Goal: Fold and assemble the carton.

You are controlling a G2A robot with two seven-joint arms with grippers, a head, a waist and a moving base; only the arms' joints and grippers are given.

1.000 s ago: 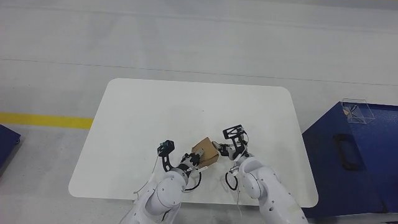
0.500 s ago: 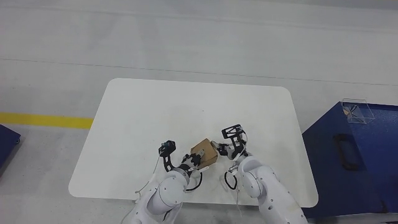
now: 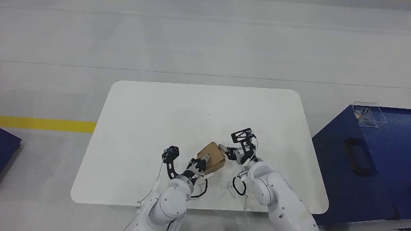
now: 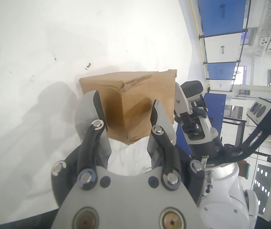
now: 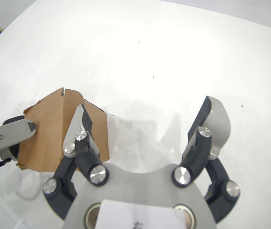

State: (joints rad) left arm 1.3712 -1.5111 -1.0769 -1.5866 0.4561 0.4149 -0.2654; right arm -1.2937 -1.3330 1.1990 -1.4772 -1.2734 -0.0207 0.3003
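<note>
A small brown carton (image 3: 210, 155) stands on the white table (image 3: 160, 115) near its front edge, partly formed, with a crumpled top corner (image 4: 128, 85). My left gripper (image 4: 126, 98) straddles one vertical corner of the carton, a finger pressed on each adjoining face, shut on it. That left finger (image 5: 16, 132) also shows against the carton's side (image 5: 49, 129) in the right wrist view. My right gripper (image 5: 145, 106) is wide open just to the carton's right. One of its fingers (image 5: 84, 117) lies along the carton's flap, and the other finger (image 5: 209, 117) hangs over bare table.
A blue cabinet (image 3: 366, 160) stands off the table's right side, with a clear plastic box (image 3: 369, 112) on top. The table stretches wide and white beyond the carton toward the far edge (image 3: 205, 85). Yellow floor lines (image 3: 45, 124) run to the left.
The left arm has hardly moved with the carton in its grip. The right gripper has stayed open beside it, barely moved.
</note>
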